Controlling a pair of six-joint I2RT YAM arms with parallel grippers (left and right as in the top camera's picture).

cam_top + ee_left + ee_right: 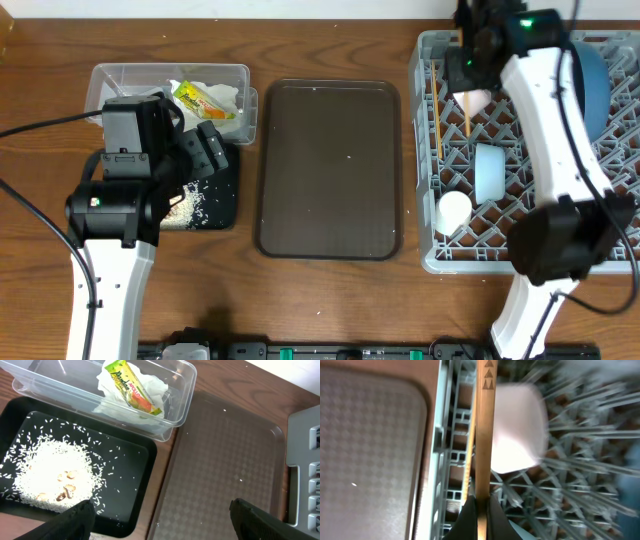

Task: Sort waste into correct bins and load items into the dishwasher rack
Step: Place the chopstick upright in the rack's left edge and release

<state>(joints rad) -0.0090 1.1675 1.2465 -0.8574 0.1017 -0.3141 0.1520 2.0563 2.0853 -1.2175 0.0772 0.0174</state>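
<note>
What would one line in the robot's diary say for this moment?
right gripper: shut on chopstick over dishwasher rack | left gripper: open, near black tray with rice | clear tub: napkins, wrapper

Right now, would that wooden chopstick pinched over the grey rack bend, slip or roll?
Probably stiff: the chopstick runs straight from the right pincer. Gripped near the middle, it may pivot. Dropped, it could fall through the lattice of the rack.

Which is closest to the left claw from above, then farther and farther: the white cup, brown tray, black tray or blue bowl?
From the left claw:
1. black tray, right by it, far left.
2. brown tray, in the middle.
3. white cup, front left of the rack.
4. blue bowl, back right of the rack.
</note>
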